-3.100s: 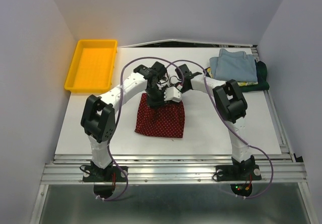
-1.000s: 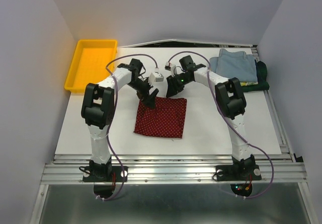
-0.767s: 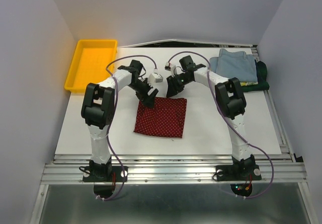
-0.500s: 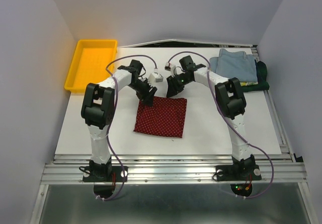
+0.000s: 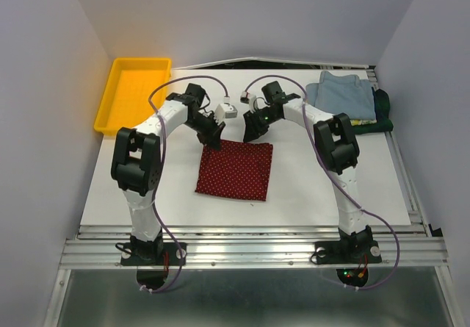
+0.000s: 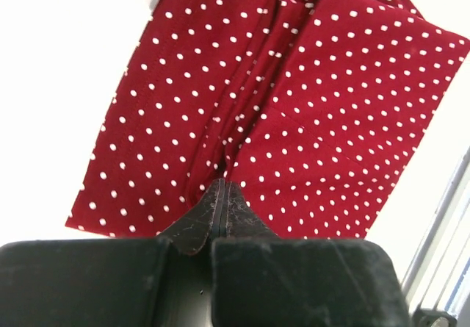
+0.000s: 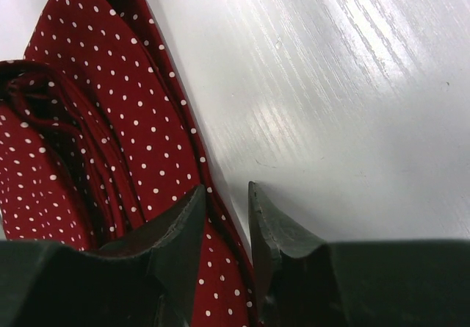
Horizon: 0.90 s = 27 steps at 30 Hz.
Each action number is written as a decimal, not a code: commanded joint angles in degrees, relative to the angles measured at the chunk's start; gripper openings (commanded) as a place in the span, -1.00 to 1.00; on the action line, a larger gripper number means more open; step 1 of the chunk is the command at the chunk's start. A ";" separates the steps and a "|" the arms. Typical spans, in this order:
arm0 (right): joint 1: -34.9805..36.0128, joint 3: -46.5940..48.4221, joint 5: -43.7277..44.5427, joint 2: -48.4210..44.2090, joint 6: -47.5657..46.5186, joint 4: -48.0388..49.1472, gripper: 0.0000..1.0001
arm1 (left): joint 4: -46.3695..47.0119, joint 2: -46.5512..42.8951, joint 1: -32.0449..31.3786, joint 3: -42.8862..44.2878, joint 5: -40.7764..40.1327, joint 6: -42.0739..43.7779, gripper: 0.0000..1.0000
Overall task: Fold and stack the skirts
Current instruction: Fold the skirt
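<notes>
On the middle of the table (image 5: 147, 187) lies the dark red skirt (image 5: 235, 169) with tiny white dots. It is folded into a flat square. Both arms reach to its far edge.

At the far left corner, the left gripper (image 5: 211, 140) has its jaws pressed tight together. The left wrist view shows little folds of cloth running up to the tips, but it is above the skirt and holds nothing. Near the middle of the far edge, the right gripper (image 5: 252, 130) has its jaws a little apart. The edge of the red cloth lies in that small gap, but it is not squeezed yet.

Over in the far right corner of the table is a pile of folded skirts. The light blue skirt (image 5: 341, 95) is on top, with the dark green skirt (image 5: 383, 106) and the yellow-green skirt (image 5: 360, 123) peeking out from under it.

The red skirt looks soft, thin and light. It will sag and flop when lifted, and the folded layers may slide open. It cannot break. The best places to hold it are the two far corners, with all the layers pinched together. If only the top layer is caught, the fold will likely come undone. Both corners should probably go up together so the cloth hangs flat.
</notes>
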 commanded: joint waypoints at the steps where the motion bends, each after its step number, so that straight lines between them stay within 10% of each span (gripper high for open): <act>1: 0.36 -1.16 0.24 1.03 -1.43 -0.98 -0.30 | -1.71 -3.97 0.16 -1.25 0.54 1.14 -1.00; 5: 0.36 -1.07 -0.02 1.03 -1.17 -0.98 -0.29 | -0.92 -2.92 0.07 -2.21 -1.56 -1.32 0.30; 9: 0.36 -0.98 -0.29 0.86 -0.99 -0.98 -0.29 | 0.84 -2.83 0.07 -5.02 -2.62 -3.34 0.53; 18: 0.36 -1.16 -0.99 1.03 -0.99 -0.90 -0.29 | 3.92 -2.21 0.07 -7.76 -2.98 -6.86 0.16; 27: 0.36 -2.04 -2.66 1.91 -1.16 -1.16 -0.30 | 2.25 -3.62 -0.02 -4.85 0.98 -3.96 -0.97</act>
